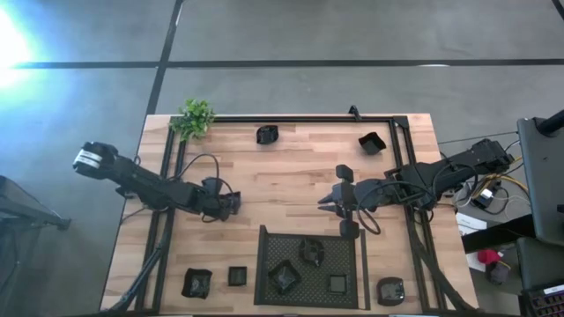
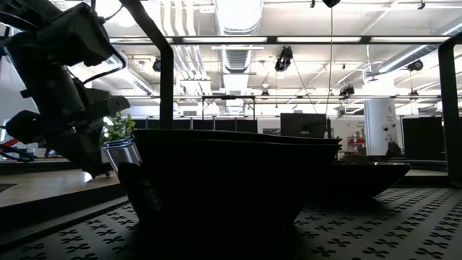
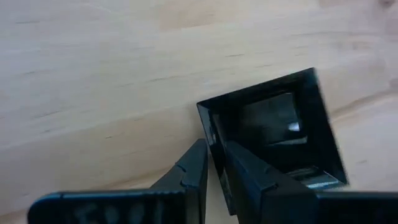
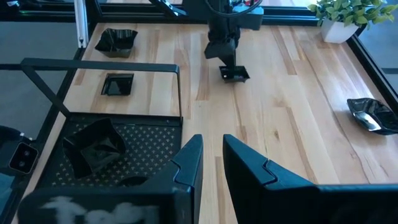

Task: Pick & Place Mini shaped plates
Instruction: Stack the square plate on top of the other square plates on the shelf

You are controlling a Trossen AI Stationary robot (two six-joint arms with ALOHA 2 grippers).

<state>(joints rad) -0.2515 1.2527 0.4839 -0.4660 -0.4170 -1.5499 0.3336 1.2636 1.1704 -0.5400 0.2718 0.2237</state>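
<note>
We saw the left gripper (image 3: 214,177) low over the left side of the wooden table (image 1: 291,172), its two fingers slightly open around one wall of a small square plate (image 3: 273,127) that sat on the wood, one finger inside the rim and one outside. The right gripper (image 4: 211,168) hovered above mid-table just beside the mesh tray (image 1: 264,264); its fingers stood a little apart with nothing between them. Three plates (image 1: 310,251) lay in the tray. Others were scattered on the table: two (image 1: 196,283) near the front left corner, one (image 1: 390,290) at the front right, and two (image 1: 267,134) near the far edge. A green plant (image 1: 194,117) stood at the far left corner.
</note>
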